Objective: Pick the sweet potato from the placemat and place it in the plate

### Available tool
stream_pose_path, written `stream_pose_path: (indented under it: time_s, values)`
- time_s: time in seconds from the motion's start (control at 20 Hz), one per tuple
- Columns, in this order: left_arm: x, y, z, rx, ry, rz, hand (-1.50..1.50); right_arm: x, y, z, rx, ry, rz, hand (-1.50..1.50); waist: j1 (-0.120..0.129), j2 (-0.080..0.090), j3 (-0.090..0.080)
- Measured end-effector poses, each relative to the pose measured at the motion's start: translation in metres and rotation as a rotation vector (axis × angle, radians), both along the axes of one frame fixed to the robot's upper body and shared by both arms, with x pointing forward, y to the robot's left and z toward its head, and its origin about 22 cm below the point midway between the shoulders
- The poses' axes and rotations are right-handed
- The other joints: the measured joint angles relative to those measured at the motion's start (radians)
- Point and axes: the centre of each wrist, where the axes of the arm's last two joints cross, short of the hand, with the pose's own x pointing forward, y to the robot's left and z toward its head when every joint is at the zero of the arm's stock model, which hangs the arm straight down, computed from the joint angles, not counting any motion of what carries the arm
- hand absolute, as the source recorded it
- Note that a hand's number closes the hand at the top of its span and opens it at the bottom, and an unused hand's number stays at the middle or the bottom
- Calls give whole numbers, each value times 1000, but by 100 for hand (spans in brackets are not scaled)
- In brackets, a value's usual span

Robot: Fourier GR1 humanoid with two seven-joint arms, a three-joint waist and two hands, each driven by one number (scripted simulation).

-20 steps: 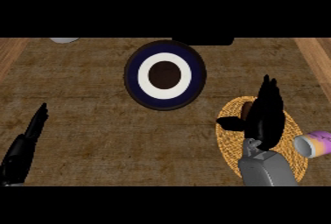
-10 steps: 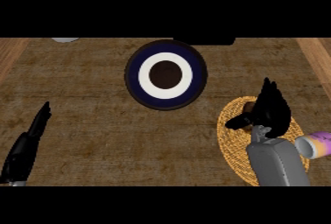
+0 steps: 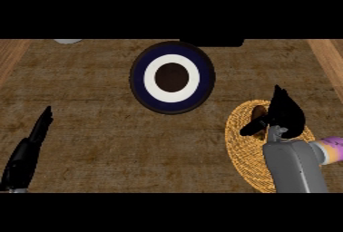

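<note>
The round plate (image 3: 173, 105), dark blue with a white ring and a brown centre, lies at the counter's upper middle. At the right lies a woven orange placemat (image 3: 242, 153). On it a brown sweet potato (image 3: 258, 110) peeks out at the left side of my right hand (image 3: 286, 116). That hand stands over the potato with its fingers pointing up and fairly straight, and its thumb reaches left across the potato. Part of the potato is hidden by the hand. My left hand (image 3: 32, 141) rests open at the lower left, fingers up.
A purple and white container (image 3: 331, 149) lies at the right edge beside my right forearm. A white object (image 3: 67, 41) and a dark one (image 3: 212, 43) sit at the far edge. Wooden strips (image 3: 330, 56) border the counter's sides.
My right hand and forearm have shifted a little to the right over the placemat, and the potato now shows beside the thumb. The left hand stays where it was.
</note>
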Motion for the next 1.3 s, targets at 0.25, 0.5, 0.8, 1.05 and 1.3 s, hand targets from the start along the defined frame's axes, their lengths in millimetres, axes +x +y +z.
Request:
stream_pose_path:
  time_s: [0.25, 0.5, 0.8, 1.05, 1.3]
  values:
    - [-3, -1, 3, 0, 1, -3, 0, 5, -11, -13, 23, 68, 6, -150, 1, 0, 0]
    - [-3, -3, 1, 4, 3, -2, 0, 3, -9, -29, 31, 123, 4, -150, 0, 0, 0]
    - [3, 1, -3, -2, -1, 1, 0, 8, -28, -47, 45, 137, -9, -150, 0, 0, 0]
    - [2, -2, 3, 2, 3, -3, 0, 7, -27, -60, 54, 133, -5, 150, 1, 0, 0]
    - [-2, 1, 1, 2, -4, 2, 0, 10, -42, -63, 61, 79, 33, 150, 1, -2, -2]
